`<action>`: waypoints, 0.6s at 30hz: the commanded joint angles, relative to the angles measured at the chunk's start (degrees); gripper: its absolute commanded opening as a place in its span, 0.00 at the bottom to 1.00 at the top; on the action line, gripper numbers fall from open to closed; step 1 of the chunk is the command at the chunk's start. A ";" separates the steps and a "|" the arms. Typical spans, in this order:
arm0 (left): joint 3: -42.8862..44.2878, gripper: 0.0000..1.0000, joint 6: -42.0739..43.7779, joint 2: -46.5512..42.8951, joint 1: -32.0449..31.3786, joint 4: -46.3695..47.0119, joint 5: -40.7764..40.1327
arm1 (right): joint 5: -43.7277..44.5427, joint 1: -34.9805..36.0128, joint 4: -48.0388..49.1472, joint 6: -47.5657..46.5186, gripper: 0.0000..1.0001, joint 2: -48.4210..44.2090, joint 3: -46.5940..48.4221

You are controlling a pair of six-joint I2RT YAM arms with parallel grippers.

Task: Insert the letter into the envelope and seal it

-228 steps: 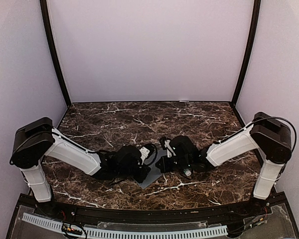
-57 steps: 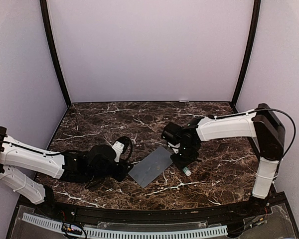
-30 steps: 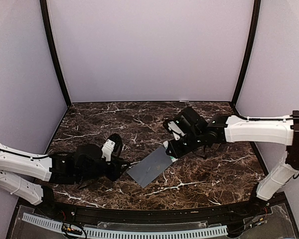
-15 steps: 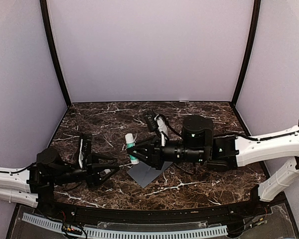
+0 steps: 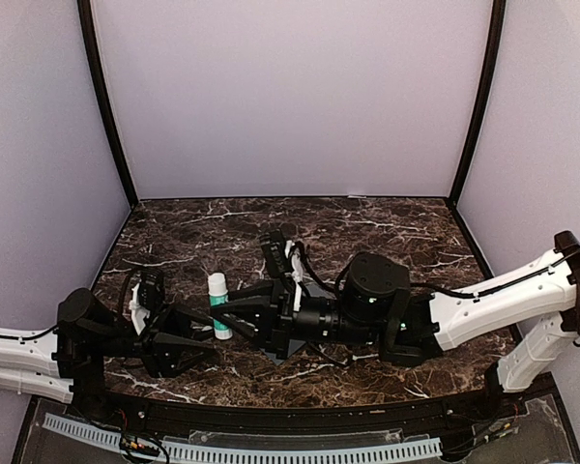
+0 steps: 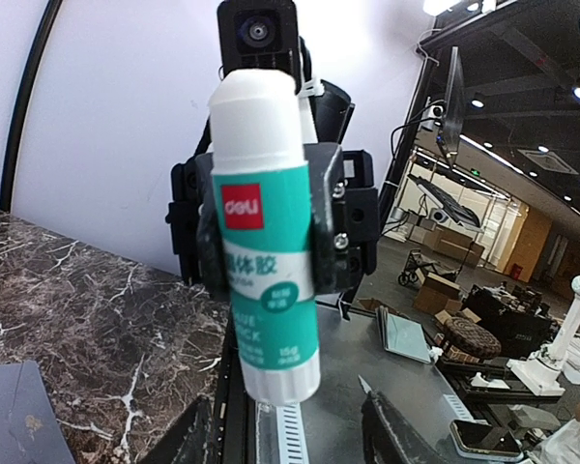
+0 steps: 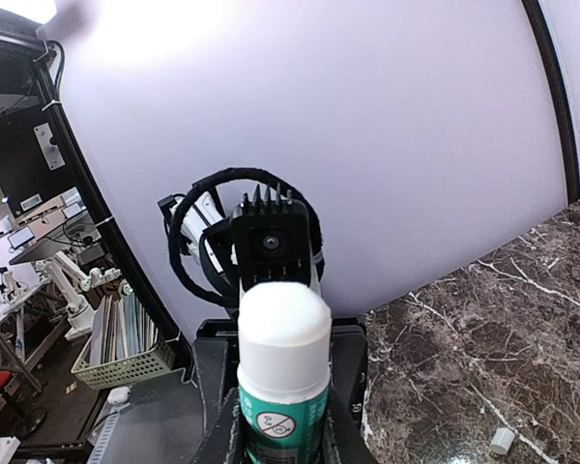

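Note:
My right gripper (image 5: 220, 317) is shut on a white-and-green glue stick (image 5: 217, 304) and holds it upright above the table's left half. The stick (image 7: 282, 382) fills the right wrist view between the right gripper's (image 7: 282, 430) jaws. My left gripper (image 5: 211, 338) faces it with its jaws apart, just below the stick and not touching it. In the left wrist view the stick (image 6: 266, 256) hangs above the open left gripper (image 6: 290, 440). The grey-blue envelope (image 6: 10, 425) lies flat on the table, mostly hidden under the right arm (image 5: 273, 354). The letter is out of view.
A small white cap (image 7: 501, 441) lies on the marble table (image 5: 387, 232). The right arm (image 5: 464, 304) stretches high above the table from right to left. Purple walls close off the back and both sides.
The right arm has carried the glue stick from beside the envelope leftward to the left gripper. The left arm has drawn back to the left and its jaws have widened.

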 commanded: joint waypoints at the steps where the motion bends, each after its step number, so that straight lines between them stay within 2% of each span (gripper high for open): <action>1: -0.45 0.51 -0.79 0.61 0.32 3.96 3.98 | 1.41 1.11 5.56 -0.65 0.00 1.70 1.20; 6: -0.14 0.48 -0.93 2.13 0.32 4.43 3.94 | 1.94 1.70 6.28 -0.74 0.00 3.31 1.50; 11: 0.03 0.37 -1.01 2.21 0.32 4.19 3.63 | 2.51 2.01 6.74 -0.98 0.00 4.05 1.73; 14: 0.15 0.27 -0.98 1.99 0.32 3.66 3.15 | 2.99 2.30 7.51 -1.18 0.00 4.19 1.47; 18: 0.29 0.26 -0.99 2.11 0.32 3.47 3.35 | 3.40 2.58 8.05 -1.46 0.00 4.02 1.30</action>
